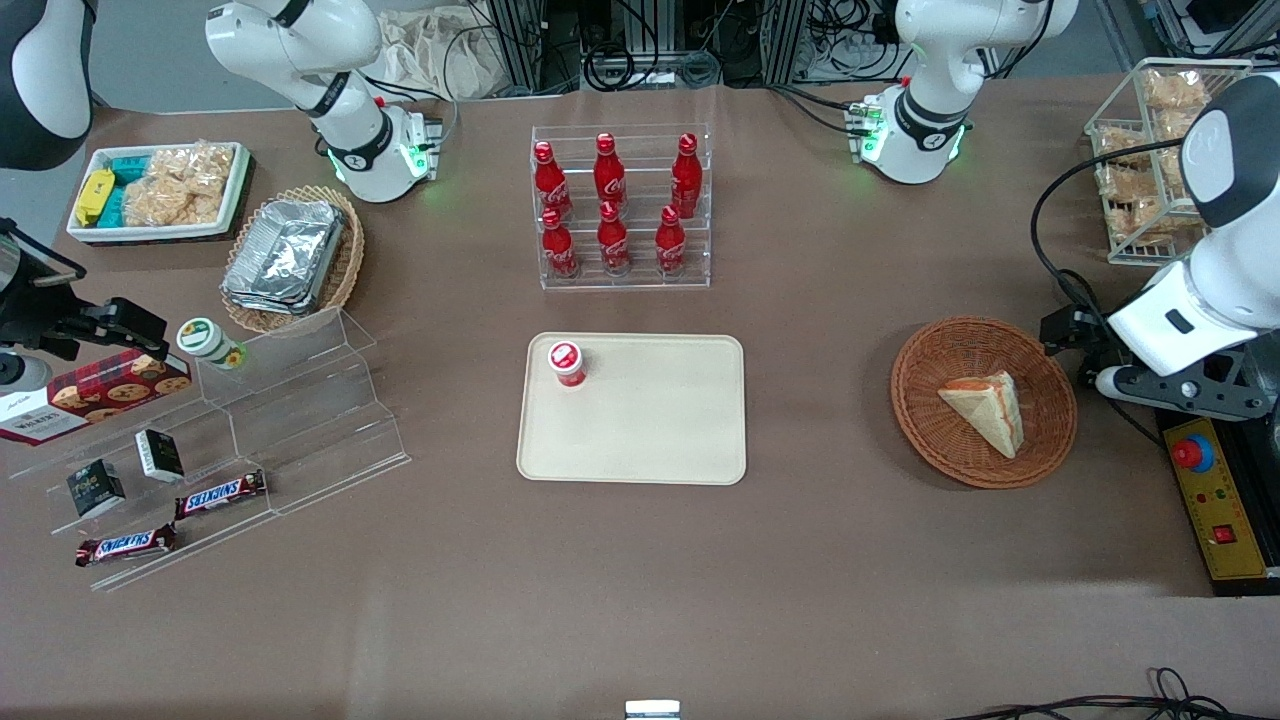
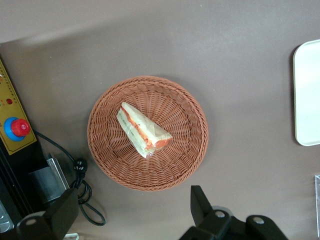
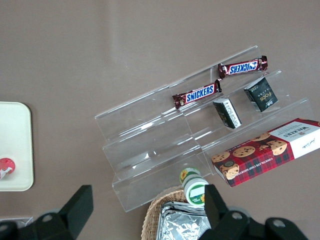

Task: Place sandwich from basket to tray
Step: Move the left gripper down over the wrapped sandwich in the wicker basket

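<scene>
The sandwich [image 1: 985, 408] [image 2: 142, 129], a pale bread wedge with an orange-red stripe, lies inside the round reddish-brown wicker basket [image 1: 920, 400] [image 2: 185, 150]. The cream tray [image 1: 650, 430] [image 2: 307, 95] rests flat on the table's middle, toward the parked arm from the basket. A red-capped bottle [image 1: 566, 363] stands on one of the tray's corners. My left gripper [image 1: 1075, 350] [image 2: 133, 196] hangs above the table just off the basket's rim, toward the working arm's end. It is open, its black fingers [image 2: 199, 202] wide apart and holding nothing.
A yellow control box with a red button [image 1: 1215, 500] [image 2: 15, 129] and a black cable [image 2: 82, 190] lie beside the basket. A clear rack of red cola bottles [image 1: 620, 210] stands farther from the camera than the tray. A wire rack of snack bags [image 1: 1150, 150] is near the working arm.
</scene>
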Robot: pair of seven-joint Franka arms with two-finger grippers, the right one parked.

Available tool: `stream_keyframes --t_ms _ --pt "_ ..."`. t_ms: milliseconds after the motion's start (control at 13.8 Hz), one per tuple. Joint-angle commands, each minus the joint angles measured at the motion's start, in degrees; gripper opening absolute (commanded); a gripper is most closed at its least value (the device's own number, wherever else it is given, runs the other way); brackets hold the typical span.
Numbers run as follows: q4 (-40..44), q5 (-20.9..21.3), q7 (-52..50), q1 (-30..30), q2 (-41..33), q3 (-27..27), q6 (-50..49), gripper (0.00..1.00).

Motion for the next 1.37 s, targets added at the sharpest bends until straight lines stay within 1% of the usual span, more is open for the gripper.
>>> stream_keyframes --t_ms 0,217,289,361,506,578,651,795,867,1012,1084,1301 --pt "0.9 -0.3 -1.2 -0.1 0.8 -0.2 -2.0 1.00" --pt "0.8 -0.1 -1.5 0.0 2.4 -0.1 -2.1 1.00" --pt "0.5 0.4 -3.5 0.0 3.7 -0.1 -2.5 1.00" --pt "-1.2 0.6 -9.7 0.0 3.7 -0.1 -2.7 1.00" --pt "-3.6 0.3 -25.7 0.9 3.5 0.1 -2.4 1.00" --pt "-5.4 0.3 -28.2 1.0 3.4 0.1 -0.7 1.00" --pt "-7.6 0.4 -29.1 1.0 3.1 0.1 2.2 1.00" --pt "-12.4 0.6 -36.4 1.2 2.9 0.3 5.4 1.00" --pt "-15.9 0.6 -39.4 1.2 2.7 0.4 10.3 1.00" --pt "-21.6 0.6 -49.4 1.4 2.2 0.5 17.6 1.00" --pt "-23.3 0.6 -51.8 1.8 2.4 0.5 20.2 1.00" --pt "-28.7 0.6 -54.7 2.0 2.8 1.1 28.3 1.00"
